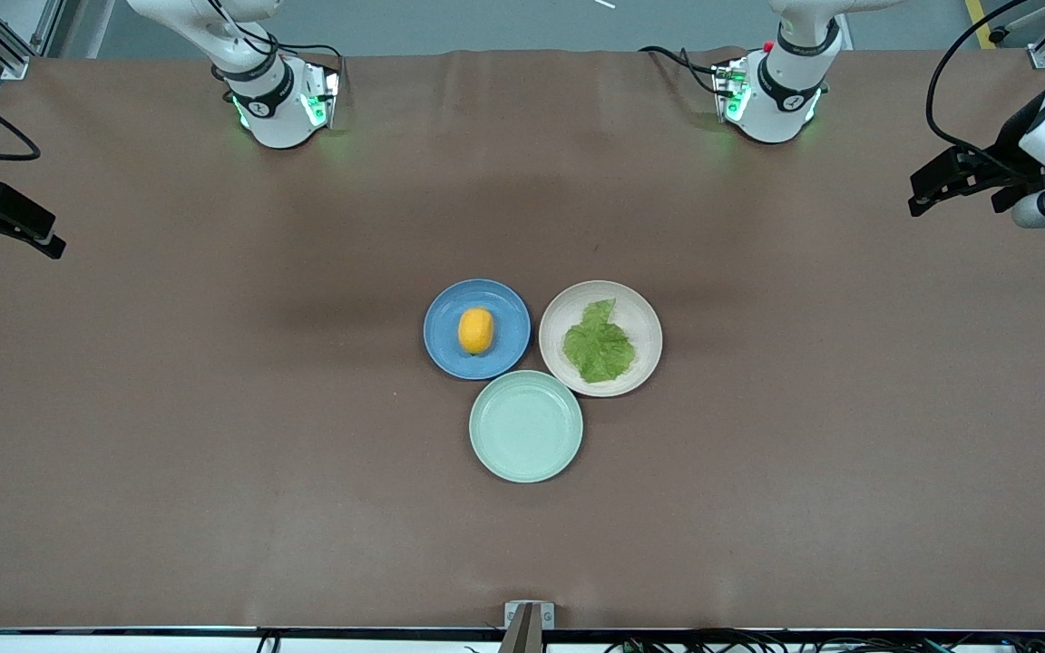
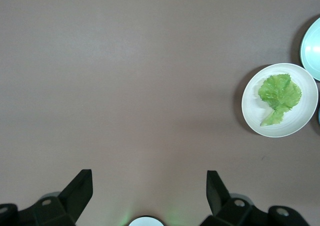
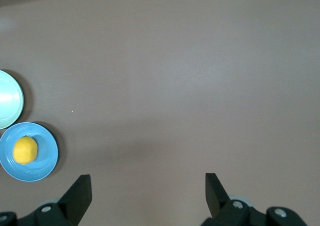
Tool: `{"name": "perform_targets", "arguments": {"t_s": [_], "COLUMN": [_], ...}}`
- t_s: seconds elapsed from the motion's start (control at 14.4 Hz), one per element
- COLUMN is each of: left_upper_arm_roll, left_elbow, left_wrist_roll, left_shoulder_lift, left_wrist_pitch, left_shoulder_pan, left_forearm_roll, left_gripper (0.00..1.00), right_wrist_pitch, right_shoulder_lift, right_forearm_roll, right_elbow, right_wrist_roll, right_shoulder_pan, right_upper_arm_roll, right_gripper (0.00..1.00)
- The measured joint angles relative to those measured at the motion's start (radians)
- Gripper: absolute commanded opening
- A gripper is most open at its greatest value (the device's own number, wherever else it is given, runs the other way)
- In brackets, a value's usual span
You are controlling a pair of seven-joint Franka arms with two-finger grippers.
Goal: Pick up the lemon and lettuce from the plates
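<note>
The lemon [image 1: 475,330] lies on the blue plate [image 1: 500,304] at mid-table; both also show in the right wrist view, lemon [image 3: 25,150] on plate [image 3: 45,158]. The lettuce [image 1: 598,345] lies flat on the cream plate [image 1: 640,317] beside it, toward the left arm's end; they also show in the left wrist view, lettuce [image 2: 279,96] on plate [image 2: 300,121]. My left gripper [image 1: 958,195] [image 2: 149,186] is open and empty, up over the left arm's end of the table. My right gripper [image 1: 10,236] [image 3: 148,188] is open and empty, up over the right arm's end.
An empty mint-green plate [image 1: 525,426] touches both plates, nearer to the front camera; it also shows in both wrist views [image 2: 312,45] [image 3: 9,105]. The brown table [image 1: 214,408] is bare around the three plates. The two arm bases [image 1: 278,100] [image 1: 772,91] stand along the table's edge.
</note>
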Motion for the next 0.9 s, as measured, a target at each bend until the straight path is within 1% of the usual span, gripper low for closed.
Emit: {"name": "perform_targets", "arguments": {"t_s": [0.42, 0.62, 0.76, 0.9], "left_upper_arm_roll": [0.005, 0.007, -0.001, -0.034], "left_elbow": [0.001, 0.002, 0.001, 0.000], "left_wrist_roll": [-0.001, -0.006, -0.074, -0.192], "left_shoulder_lift": [0.005, 0.032, 0.056, 0.084], "left_wrist_pitch": [0.000, -0.001, -0.001, 0.001], "left_shoulder_pan": [0.006, 0.008, 0.006, 0.003], "left_forearm_roll": [0.003, 0.005, 0.005, 0.005], "left_gripper": [1.00, 1.00, 1.00, 1.00], "right_wrist_pitch": [0.000, 0.001, 0.001, 0.001], "right_shoulder_lift": [0.000, 0.000, 0.002, 0.017], "right_forearm_roll": [0.000, 0.000, 0.001, 0.002], "right_elbow": [0.009, 0.009, 0.009, 0.009], "right_wrist_roll": [0.000, 0.000, 0.000, 0.000], "right_shoulder_pan": [0.000, 0.000, 0.000, 0.003], "right_upper_arm_roll": [0.000, 0.000, 0.000, 0.007], "right_gripper": [1.00, 1.00, 1.00, 1.00]}}
